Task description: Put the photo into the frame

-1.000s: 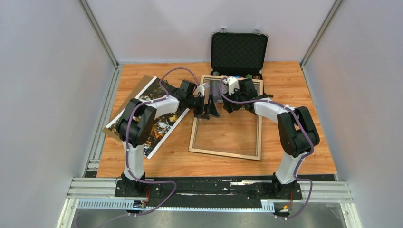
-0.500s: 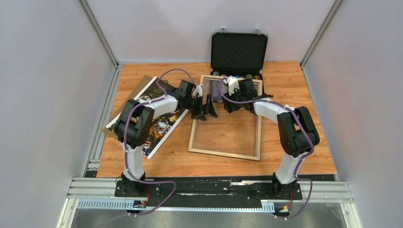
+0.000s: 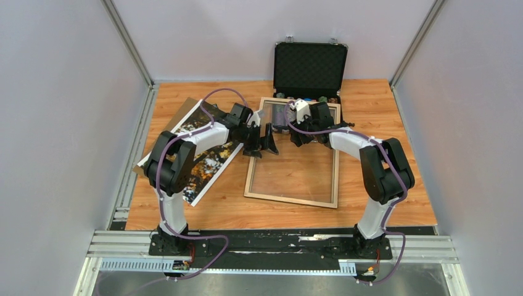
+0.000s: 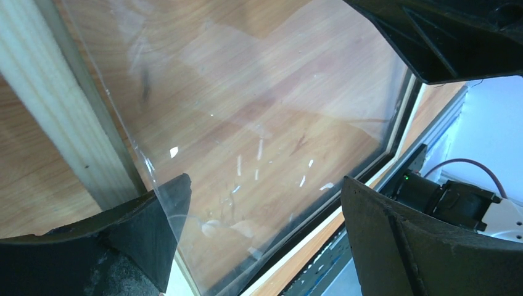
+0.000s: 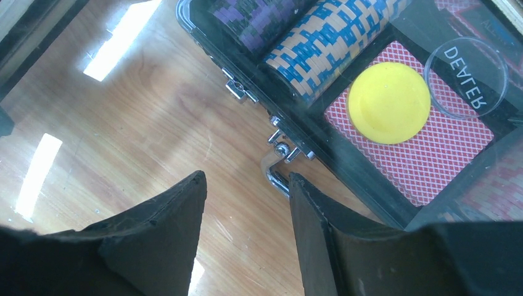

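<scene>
The frame [image 3: 253, 176] lies flat mid-table, light wood side up, with a clear glossy sheet [image 3: 296, 169] inside it. The photo [image 3: 213, 161] lies face up to its left. My left gripper [image 3: 262, 139] is open at the frame's upper left rail. In the left wrist view the gripper [image 4: 264, 185] straddles the sheet's edge [image 4: 154, 172]. One finger [image 4: 111, 246] sits beside the wooden rail [image 4: 68, 123], its tip behind the sheet. My right gripper [image 3: 302, 131] hovers over the frame's far end. In the right wrist view it [image 5: 247, 179] is partly open and empty.
A brown backing panel [image 3: 188, 106] lies under the photo. An open black chip case [image 3: 310, 65] stands at the back, touching the frame's far rail. The right wrist view shows its chips [image 5: 321, 37], a yellow disc [image 5: 388, 102] and its latch [image 5: 279, 154].
My left gripper has shifted slightly left, toward the frame's left rail. The right arm, frame and photo have not moved.
</scene>
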Robot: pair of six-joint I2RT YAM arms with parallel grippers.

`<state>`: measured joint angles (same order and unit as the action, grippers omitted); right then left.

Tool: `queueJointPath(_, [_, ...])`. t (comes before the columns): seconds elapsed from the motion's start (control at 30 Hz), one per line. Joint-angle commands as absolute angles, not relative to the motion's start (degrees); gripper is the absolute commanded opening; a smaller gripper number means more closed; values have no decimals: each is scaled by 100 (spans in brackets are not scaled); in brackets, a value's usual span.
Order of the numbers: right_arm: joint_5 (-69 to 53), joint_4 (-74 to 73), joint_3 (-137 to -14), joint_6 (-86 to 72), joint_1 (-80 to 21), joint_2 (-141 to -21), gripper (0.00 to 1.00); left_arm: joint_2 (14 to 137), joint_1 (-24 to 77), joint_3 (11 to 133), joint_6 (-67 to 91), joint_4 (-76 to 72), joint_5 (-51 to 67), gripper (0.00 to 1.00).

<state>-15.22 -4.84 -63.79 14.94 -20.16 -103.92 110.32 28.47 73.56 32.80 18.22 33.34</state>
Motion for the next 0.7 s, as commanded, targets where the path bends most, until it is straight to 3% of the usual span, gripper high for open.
queueJointPath(0.0, [-1345, -545, -6425, 1564, -1969, -10520, 54, 10690, 2793, 7540, 2953, 2267, 2800, 100])
queueJointPath(0.67, [-1345, -543, -6434, 1564, -1971, -10520, 54, 10174, 2777, 7617, 2650, 2557, 1968, 100])
